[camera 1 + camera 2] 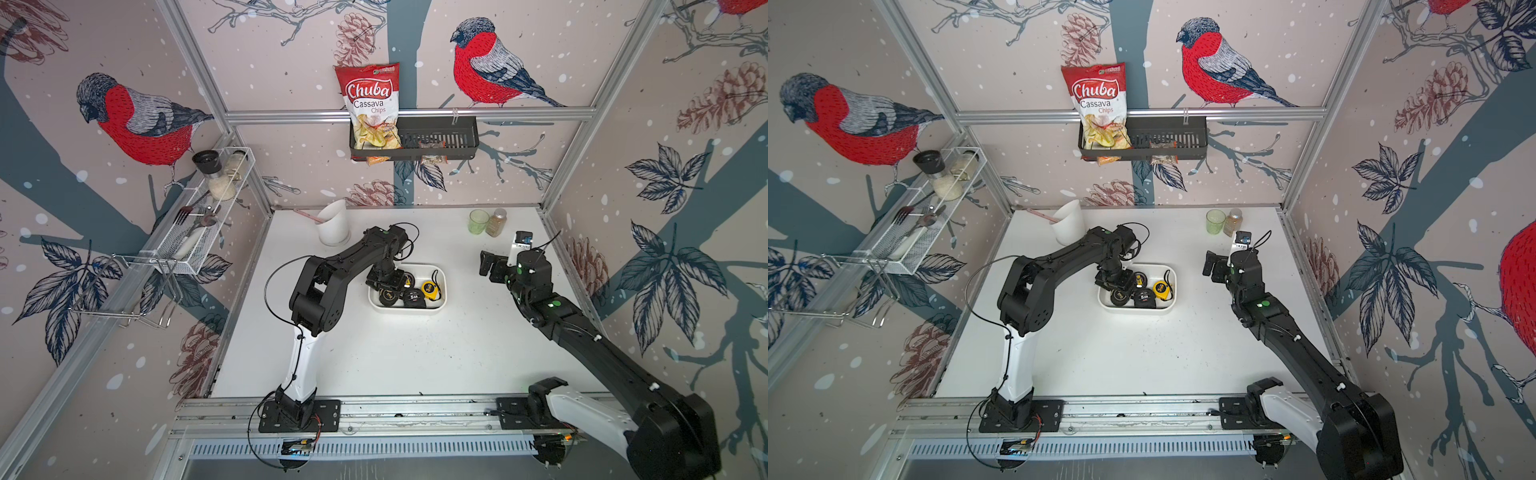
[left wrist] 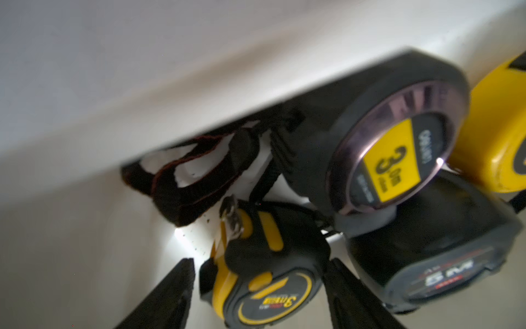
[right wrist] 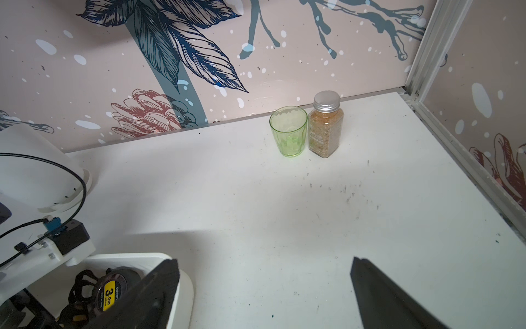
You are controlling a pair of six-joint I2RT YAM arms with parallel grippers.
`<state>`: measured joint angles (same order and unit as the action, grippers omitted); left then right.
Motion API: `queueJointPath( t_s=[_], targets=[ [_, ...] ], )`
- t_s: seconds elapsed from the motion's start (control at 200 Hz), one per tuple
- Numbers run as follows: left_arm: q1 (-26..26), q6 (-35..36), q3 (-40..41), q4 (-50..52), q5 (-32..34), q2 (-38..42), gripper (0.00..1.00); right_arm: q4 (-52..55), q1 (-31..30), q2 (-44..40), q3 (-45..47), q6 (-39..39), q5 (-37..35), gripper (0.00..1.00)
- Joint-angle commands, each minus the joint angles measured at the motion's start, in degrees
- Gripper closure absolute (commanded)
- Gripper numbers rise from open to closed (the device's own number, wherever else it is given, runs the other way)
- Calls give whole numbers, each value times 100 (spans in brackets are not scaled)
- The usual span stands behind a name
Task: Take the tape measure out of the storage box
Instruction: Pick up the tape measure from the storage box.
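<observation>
The white desk carries the storage box near its middle, seen in both top views. My left tool reaches down into the box's left end. My right tool hangs above bare desk to the right of the box, its fingers spread wide with nothing between them.

Four tape measures lie close together in the box. My left tool is open, with one finger on either side of the black-and-yellow tape measure and a sliver of white box floor showing beside one finger. Next to it lie a black 5M tape measure, a round black 3.0m tape measure and a yellow tape measure.

A green glass and a spice jar stand touching at the desk's back edge.
</observation>
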<state>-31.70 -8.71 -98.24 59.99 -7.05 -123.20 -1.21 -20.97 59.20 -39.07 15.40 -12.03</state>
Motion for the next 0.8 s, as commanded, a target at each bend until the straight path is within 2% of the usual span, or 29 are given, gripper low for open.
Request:
queueJointPath(
  t_s=[0.0, 0.135, 0.27, 0.455, 0.795],
  targets=[
    [11, 184, 32, 13, -139, -87, 24, 28, 3, -15, 13, 47, -93, 0],
    [10, 168, -41, -1, -176, -37, 23, 16, 2, 14, 13, 50, -102, 0],
    [-2, 58, -132, 29, 152, 140, 21, -44, -1, 48, 22, 101, -103, 0],
    [-27, 19, -54, -56, 219, 74, 21, -144, 5, 141, 16, 151, -71, 0],
    [-64, 68, 304, -251, -98, 9, 21, -107, 15, 122, -33, 76, -89, 0]
  ],
)
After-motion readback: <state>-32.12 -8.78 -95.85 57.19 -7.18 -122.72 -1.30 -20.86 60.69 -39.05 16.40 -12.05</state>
